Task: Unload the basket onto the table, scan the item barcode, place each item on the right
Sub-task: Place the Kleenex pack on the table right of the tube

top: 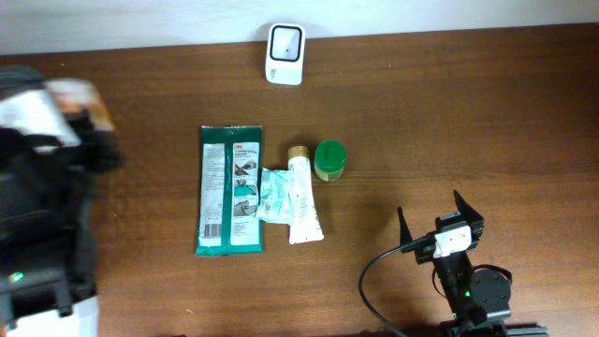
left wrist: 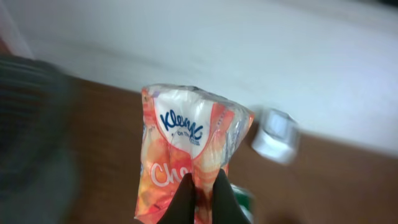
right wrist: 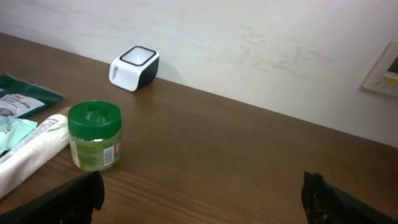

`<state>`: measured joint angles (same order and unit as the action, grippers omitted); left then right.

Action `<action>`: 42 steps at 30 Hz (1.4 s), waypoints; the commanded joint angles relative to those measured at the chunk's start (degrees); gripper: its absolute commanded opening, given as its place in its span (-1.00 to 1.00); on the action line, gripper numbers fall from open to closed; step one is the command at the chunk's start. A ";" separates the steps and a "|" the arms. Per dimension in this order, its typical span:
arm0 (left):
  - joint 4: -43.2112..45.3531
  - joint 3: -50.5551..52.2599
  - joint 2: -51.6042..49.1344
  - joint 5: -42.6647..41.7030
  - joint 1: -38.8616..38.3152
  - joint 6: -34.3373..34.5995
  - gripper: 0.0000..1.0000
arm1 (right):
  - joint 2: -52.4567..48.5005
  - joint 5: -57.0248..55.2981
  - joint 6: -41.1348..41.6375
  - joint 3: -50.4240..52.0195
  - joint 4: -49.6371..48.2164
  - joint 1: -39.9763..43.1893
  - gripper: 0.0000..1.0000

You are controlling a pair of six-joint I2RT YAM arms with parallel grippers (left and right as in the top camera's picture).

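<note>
At the table's left edge, the left gripper (left wrist: 200,199) is clamped on the tissue pack (left wrist: 186,143), held up. Best to turn the pack until its barcode, unseen here, squarely faces the scanner (top: 284,41). The right gripper (top: 440,227) rests with its 2 fingers spread. Brown wooden table (top: 449,112), plain white wall (right wrist: 249,50).

The scanner (top: 284,42) is set at the table's (top: 449,112) far edge. Nearer, a packet (top: 230,190), a sachet (top: 271,195) and a tube (top: 303,199) are laid overlapping, left to right, with a jar (top: 329,160) just right of the tube's cap.
</note>
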<state>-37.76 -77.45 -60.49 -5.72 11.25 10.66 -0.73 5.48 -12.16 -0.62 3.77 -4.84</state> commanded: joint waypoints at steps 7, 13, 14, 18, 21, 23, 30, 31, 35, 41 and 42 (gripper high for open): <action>-1.95 7.04 -19.52 -1.84 -30.18 6.71 -1.00 | 0.37 0.28 0.61 0.31 0.26 -0.39 0.97; -1.77 7.04 -28.00 -1.77 -44.52 18.29 -1.00 | 0.37 0.28 0.61 0.31 0.26 -0.39 0.97; -1.40 7.04 -29.09 -1.75 -46.40 19.17 -1.00 | 0.37 0.28 0.61 0.31 0.26 -0.39 0.97; 6.51 7.04 -38.36 -0.46 -54.58 21.64 -1.00 | 0.37 0.28 0.61 0.31 0.26 -0.39 0.97; 8.63 7.04 -42.21 -0.46 -54.97 27.71 -1.00 | 0.37 0.26 0.61 0.31 0.26 -0.39 0.97; 8.81 7.04 -44.44 -0.74 -54.97 30.56 -1.00 | 0.37 0.28 0.61 0.31 0.26 -0.39 0.97; 9.03 6.40 -43.80 -2.05 -54.97 29.75 0.93 | 0.37 0.28 0.61 0.31 0.26 -0.39 0.97; 8.96 5.97 -43.21 -2.05 -54.95 28.30 0.94 | 0.37 0.28 0.61 0.31 0.26 -0.39 0.97; 0.50 0.68 -33.59 -2.01 -49.90 16.39 0.94 | 0.37 0.28 0.61 0.31 0.26 -0.39 0.97; -12.55 -0.98 -20.65 -0.20 -32.00 -2.29 0.99 | 0.37 0.26 0.61 0.31 0.26 -0.39 0.97; -14.47 -0.96 -20.55 0.55 -27.52 -6.82 0.99 | 0.37 0.28 0.61 0.31 0.26 -0.39 0.97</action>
<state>-49.82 -78.13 -81.19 -6.76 -22.52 15.73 -0.73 5.43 -12.16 -0.62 3.79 -4.84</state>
